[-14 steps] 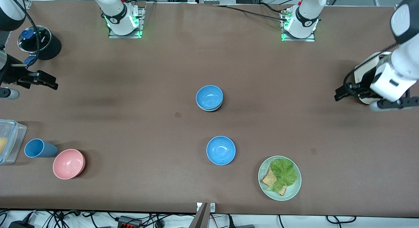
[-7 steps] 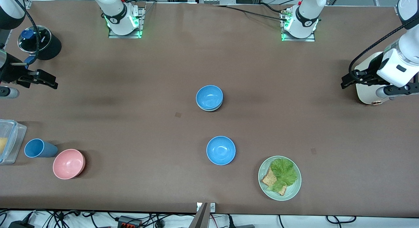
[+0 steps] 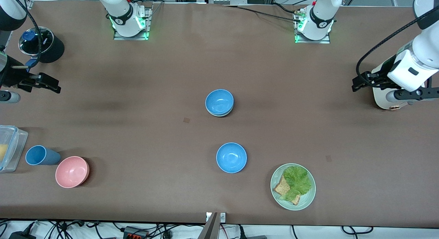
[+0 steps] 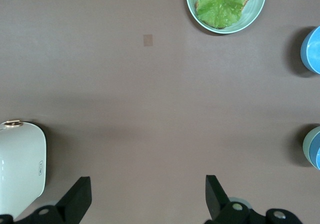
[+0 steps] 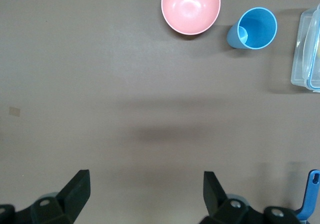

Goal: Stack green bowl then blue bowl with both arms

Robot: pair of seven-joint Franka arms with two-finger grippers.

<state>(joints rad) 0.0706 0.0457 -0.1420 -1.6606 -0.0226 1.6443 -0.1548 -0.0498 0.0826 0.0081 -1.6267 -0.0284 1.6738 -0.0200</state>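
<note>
Front view: blue bowl (image 3: 219, 101) sitting nested in green bowl (image 3: 221, 113); likely light, rigid, slippery, so rim pinch suiting. Left gripper (image 3: 356, 85), right gripper (image 3: 51, 87) both hovering spread, empty.

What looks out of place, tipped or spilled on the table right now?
Nothing stands out. The blue bowl sits nested squarely in the green bowl, the second blue bowl stands upright alone, nearer the camera, and both the left gripper and the right gripper are open and empty.
</note>
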